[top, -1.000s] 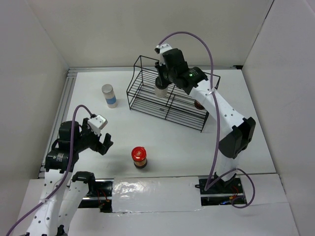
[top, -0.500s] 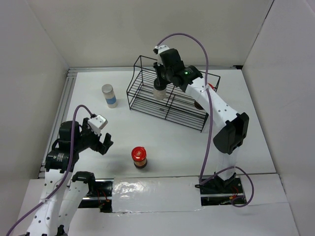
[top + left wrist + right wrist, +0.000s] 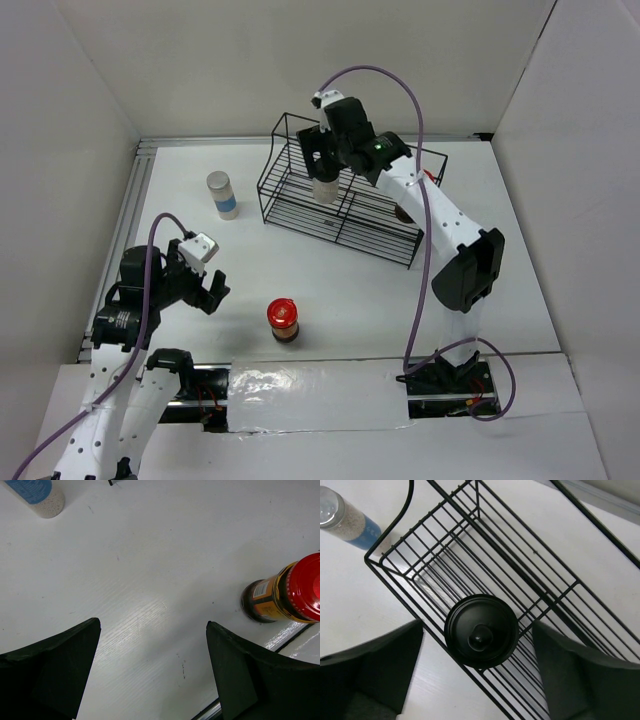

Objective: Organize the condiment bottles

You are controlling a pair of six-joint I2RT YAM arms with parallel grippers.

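Note:
The whitish bottle with the black cap (image 3: 325,188) stands upright in the left part of the black wire rack (image 3: 300,218), close to its front wire. My right gripper (image 3: 322,152) hangs just above it, open, with one finger on each side of the cap (image 3: 481,631) and apart from it. A red-lidded jar (image 3: 283,320) stands on the table near the front. My left gripper (image 3: 207,287) is open and empty to its left; that jar (image 3: 285,595) shows at the right of the left wrist view. The grey-lidded, blue-labelled jar (image 3: 222,194) stands left of the rack.
A second red-lidded jar (image 3: 404,212) sits at the right part of the rack, mostly hidden behind my right arm. White walls close in the table on three sides. The blue-labelled jar (image 3: 345,517) appears beyond the rack's left end in the right wrist view.
My right gripper has opened and let go of the black-capped bottle, which now stands in the rack. Before that the arm shifted slightly left. The left arm has not moved.

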